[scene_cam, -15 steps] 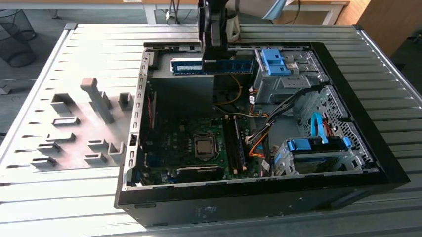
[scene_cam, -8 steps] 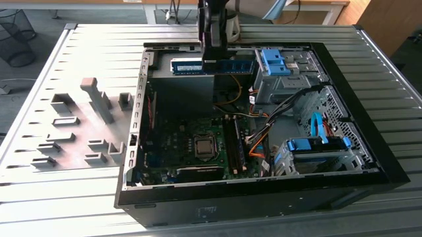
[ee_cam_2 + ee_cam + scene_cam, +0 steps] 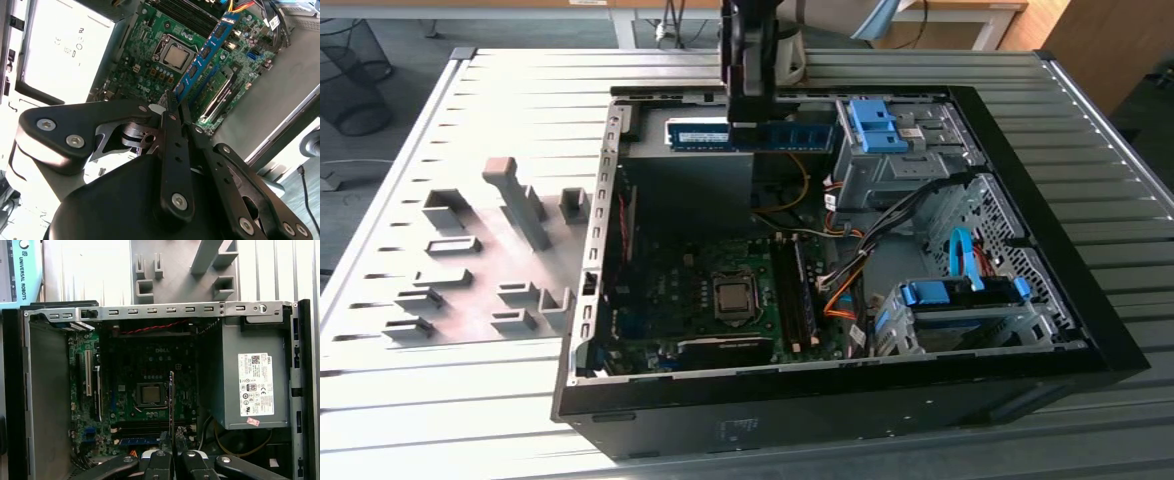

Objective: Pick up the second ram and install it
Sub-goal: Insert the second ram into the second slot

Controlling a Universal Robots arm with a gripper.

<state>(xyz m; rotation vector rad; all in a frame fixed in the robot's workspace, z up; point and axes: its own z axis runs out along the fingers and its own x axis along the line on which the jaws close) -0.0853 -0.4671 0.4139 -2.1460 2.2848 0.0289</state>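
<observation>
The second ram (image 3: 798,136) is clamped by the gripper (image 3: 747,122), which is held pointing down over the open computer case (image 3: 854,400).

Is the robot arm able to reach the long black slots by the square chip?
Probably yes. The case lies open, and the gripper, shut on the second ram, hangs above it with nothing between it and the slots; cables lie to one side.
</observation>
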